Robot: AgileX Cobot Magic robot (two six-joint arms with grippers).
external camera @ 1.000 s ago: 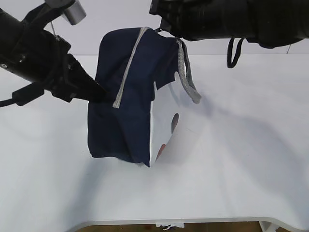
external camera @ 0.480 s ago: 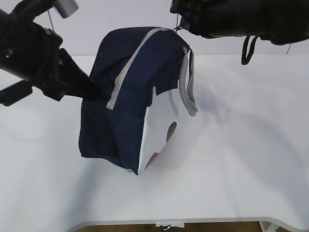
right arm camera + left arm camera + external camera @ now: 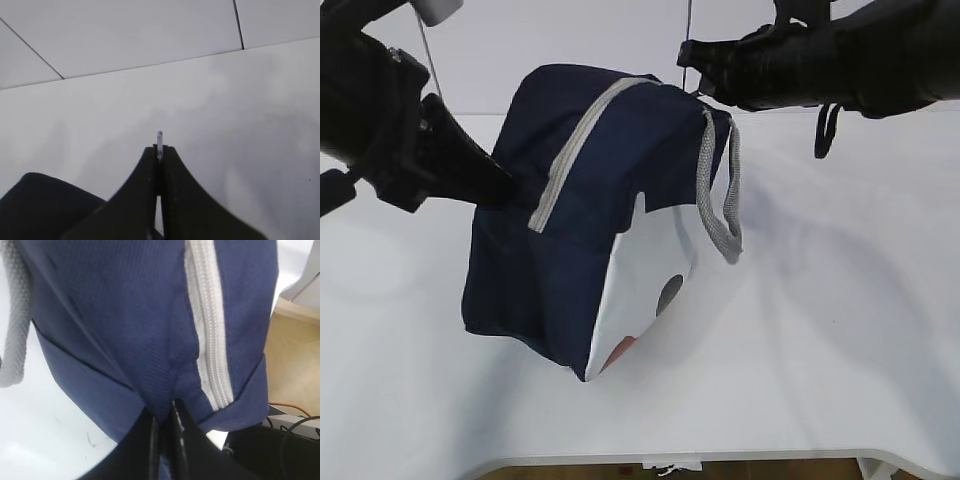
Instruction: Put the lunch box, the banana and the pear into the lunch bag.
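White bench point(image 3: 840, 330) fills the scene, with a pale wall behind it. The lunch bag point(image 3: 570, 250) hangs tipped between the two arms, its lowest corner close to the bench. Its grey zipper point(image 3: 575, 150) runs shut across the dark blue top, and a grey handle point(image 3: 718, 200) droops over the white side panel point(image 3: 645, 270). The left hand point(image 3: 165, 427) is clenched on a fold of blue cloth beside the zipper. The right hand point(image 3: 159, 150) is pinched tight on a small thin metal piece point(image 3: 159, 138) at the top corner of the bag.
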